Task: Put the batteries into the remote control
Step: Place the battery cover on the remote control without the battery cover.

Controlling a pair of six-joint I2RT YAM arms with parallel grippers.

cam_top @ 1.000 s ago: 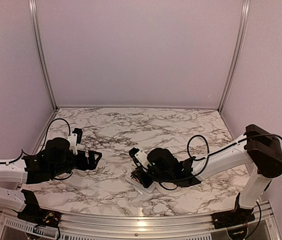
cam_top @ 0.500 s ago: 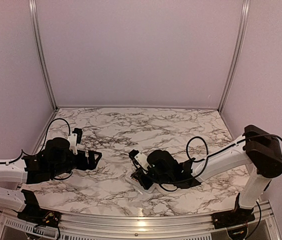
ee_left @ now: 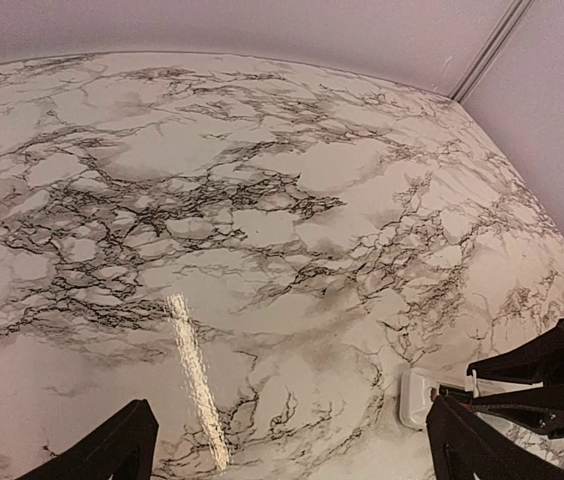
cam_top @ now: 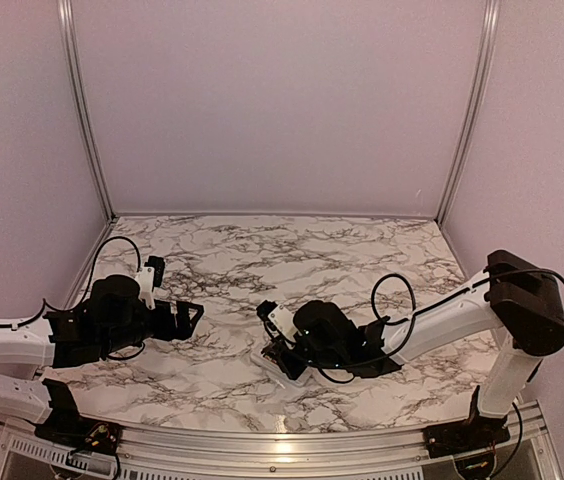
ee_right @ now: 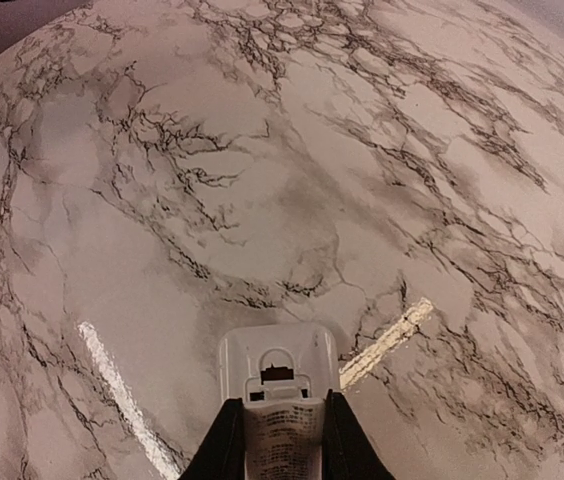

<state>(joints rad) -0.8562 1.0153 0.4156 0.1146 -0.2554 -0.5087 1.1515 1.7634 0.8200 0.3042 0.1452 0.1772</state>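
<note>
Over the last second the right arm (cam_top: 432,320) is creeping slightly toward the left and the near edge in the top view. This is settling its wrist lower over the remote control (ee_right: 277,358), which is lying flat on the marble surface (ee_right: 262,150) a little nearer than centre. The right pincer (ee_right: 280,400) is staying nearly closed, its 2 fingers gripping a small printed item at the remote's near end. The white face turned up is showing a small notch, so it is probably the back with the recess, though the part between the fingers is too blurred to read. The left pincer (ee_left: 290,410) is hanging wide open and empty, well apart to the left, and is not moving. The batteries are showing in none of the 3 views. The shift is therefore looking like a small adjustment of the hold, not loading: no cell is in hand yet, and the small printed item is only being held at the remote.
</note>
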